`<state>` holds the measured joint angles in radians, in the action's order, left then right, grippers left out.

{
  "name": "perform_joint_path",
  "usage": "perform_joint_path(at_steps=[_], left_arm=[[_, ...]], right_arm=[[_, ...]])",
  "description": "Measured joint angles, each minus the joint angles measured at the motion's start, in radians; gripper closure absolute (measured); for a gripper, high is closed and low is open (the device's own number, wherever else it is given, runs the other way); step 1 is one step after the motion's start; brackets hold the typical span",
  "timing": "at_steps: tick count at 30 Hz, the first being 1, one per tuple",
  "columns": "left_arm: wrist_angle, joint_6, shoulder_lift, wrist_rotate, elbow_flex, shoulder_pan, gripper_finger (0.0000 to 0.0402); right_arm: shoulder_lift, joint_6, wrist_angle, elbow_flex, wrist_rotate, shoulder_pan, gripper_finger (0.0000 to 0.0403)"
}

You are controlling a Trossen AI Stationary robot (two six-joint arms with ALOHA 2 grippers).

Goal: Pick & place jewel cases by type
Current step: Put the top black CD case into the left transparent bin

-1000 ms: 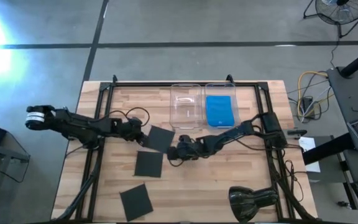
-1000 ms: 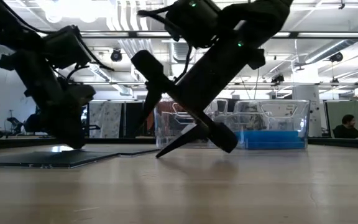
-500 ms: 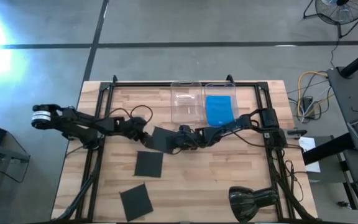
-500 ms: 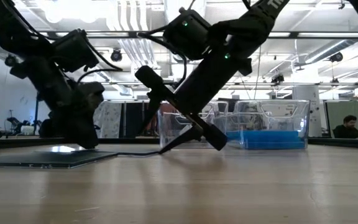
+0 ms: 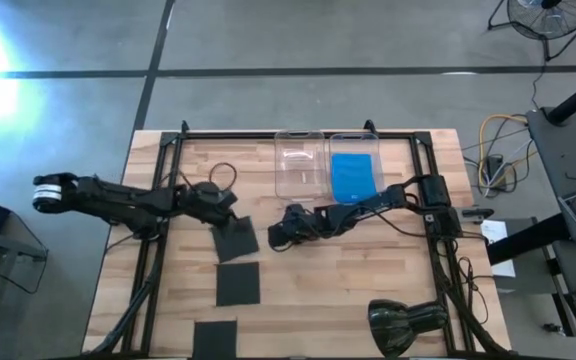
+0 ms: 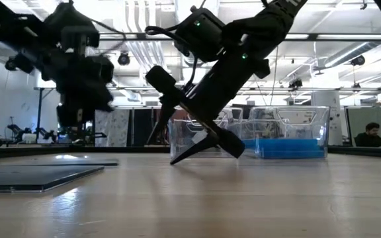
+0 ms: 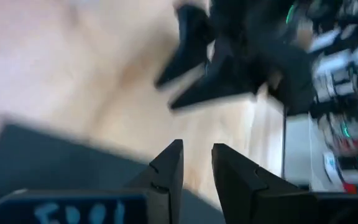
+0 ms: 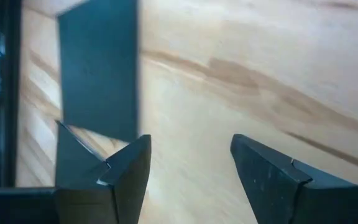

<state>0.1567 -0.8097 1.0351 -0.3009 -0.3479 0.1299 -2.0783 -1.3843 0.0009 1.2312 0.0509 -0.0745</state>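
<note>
Three dark jewel cases lie flat on the wood: one (image 5: 236,238) right by my left gripper, one (image 5: 238,283) nearer the near edge, one (image 5: 215,335) at the near edge. A blue case (image 5: 355,178) lies in the right clear bin. My left gripper (image 5: 224,212) is raised over the first dark case's far corner, with a narrow gap between the fingers (image 7: 197,165) and nothing in it. My right gripper (image 5: 280,234) stands half open (image 8: 191,162) low over bare wood, just right of that case (image 8: 98,74).
Two clear bins (image 5: 300,168) stand side by side at the far edge; the left one holds nothing. A dark lamp-like object (image 5: 408,322) sits at the near right corner. Black frame rails (image 5: 158,250) run along the table's left and right sides. Bare wood shows at the right.
My left gripper has risen off the table. The dark case beside it now lies nearer the near-left and is turned about. The other two dark cases also lie closer to the near edge. My right gripper shifted slightly, still open.
</note>
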Motion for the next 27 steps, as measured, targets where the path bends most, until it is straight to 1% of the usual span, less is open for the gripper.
perform_joint_path(at_steps=[2, 4, 6, 9, 11, 14, 16, 18, 20, 23, 25, 27], left_arm=[[-0.046, 0.019, -0.033, 0.062, -0.003, 0.002, 0.0336], [-0.137, 0.026, -0.047, 0.105, -0.002, 0.0, 0.0336], [-0.21, 0.026, -0.066, 0.107, 0.002, -0.004, 0.0336], [-0.236, 0.039, -0.108, 0.078, -0.001, -0.03, 0.0336], [-0.273, 0.06, -0.124, 0.108, -0.002, -0.054, 0.0336], [-0.417, 0.096, -0.13, 0.27, -0.027, -0.069, 0.0336], [-0.493, 0.121, -0.119, 0.379, -0.039, -0.067, 0.0336], [-0.515, 0.147, -0.1, 0.457, -0.039, -0.052, 0.0336], [-0.505, 0.158, -0.073, 0.471, -0.039, -0.025, 0.0336], [-0.504, 0.161, -0.023, 0.447, -0.035, 0.013, 0.0336], [-0.477, 0.179, 0.013, 0.438, -0.022, 0.028, 0.0336], [-0.463, 0.202, 0.053, 0.43, -0.009, 0.042, 0.0336]], right_arm=[[0.007, 0.006, -0.024, 0.001, -0.004, -0.006, 0.0179], [0.016, 0.027, -0.038, -0.001, -0.013, -0.013, 0.0179], [0.03, 0.066, -0.054, -0.004, -0.025, -0.021, 0.0179], [0.056, 0.174, -0.057, -0.005, -0.049, -0.033, 0.0179], [0.073, 0.236, -0.047, -0.002, -0.095, -0.034, 0.0179], [0.071, 0.284, -0.034, 0.009, -0.166, -0.032, 0.0179], [0.062, 0.261, -0.021, 0.018, -0.199, -0.032, 0.0179], [0.046, 0.211, 0.035, 0.033, -0.21, -0.033, 0.0179], [0.029, 0.175, 0.089, 0.048, -0.21, -0.033, 0.0179], [-0.01, 0.133, 0.142, 0.09, -0.188, -0.032, 0.0179], [-0.042, 0.135, 0.146, 0.133, -0.187, -0.031, 0.0179], [-0.08, 0.157, 0.149, 0.18, -0.212, -0.032, 0.0179]])
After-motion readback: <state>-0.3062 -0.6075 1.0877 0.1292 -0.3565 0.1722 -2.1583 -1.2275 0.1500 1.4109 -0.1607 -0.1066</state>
